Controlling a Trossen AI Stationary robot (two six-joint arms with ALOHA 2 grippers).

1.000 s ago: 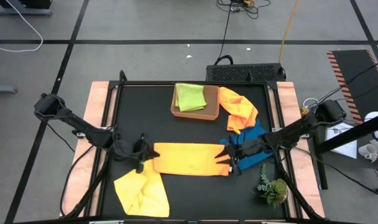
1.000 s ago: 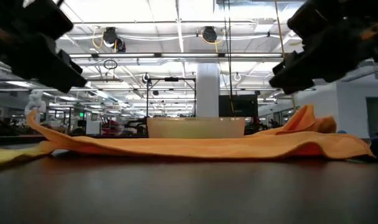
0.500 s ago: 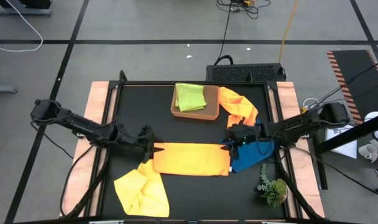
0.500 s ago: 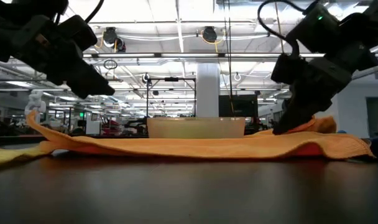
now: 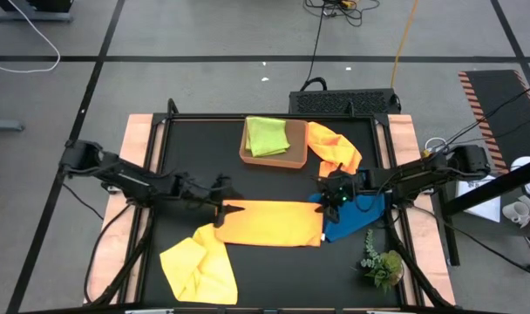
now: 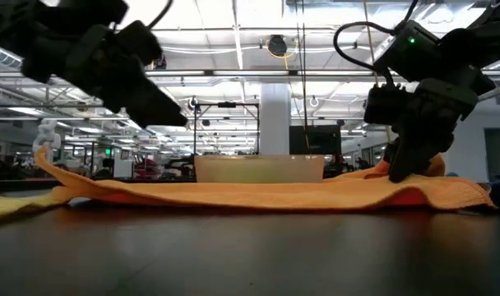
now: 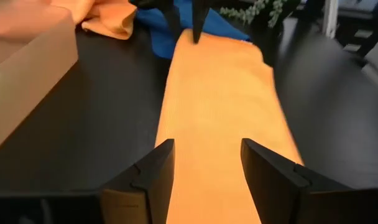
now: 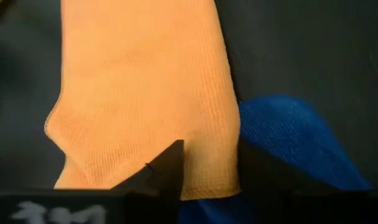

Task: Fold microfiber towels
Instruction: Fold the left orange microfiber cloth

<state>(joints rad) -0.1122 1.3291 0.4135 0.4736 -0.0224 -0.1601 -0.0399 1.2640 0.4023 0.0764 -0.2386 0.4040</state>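
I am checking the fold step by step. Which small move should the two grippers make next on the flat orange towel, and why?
Probably close the right gripper on the end beside the blue towel and move the left across toward that same end. The left gripper is open above one end of the flat orange towel; the right gripper is at the opposite end, beside the blue towel. Neither holds it yet.

A big open-plan lab or industrial hall. Behind the table (image 6: 250, 255), at 12 o'clock, stands a white column (image 6: 275, 119) under rows of ceiling lights (image 6: 233, 78). Cables (image 5: 330, 10) trail over the grey floor (image 5: 204, 35).
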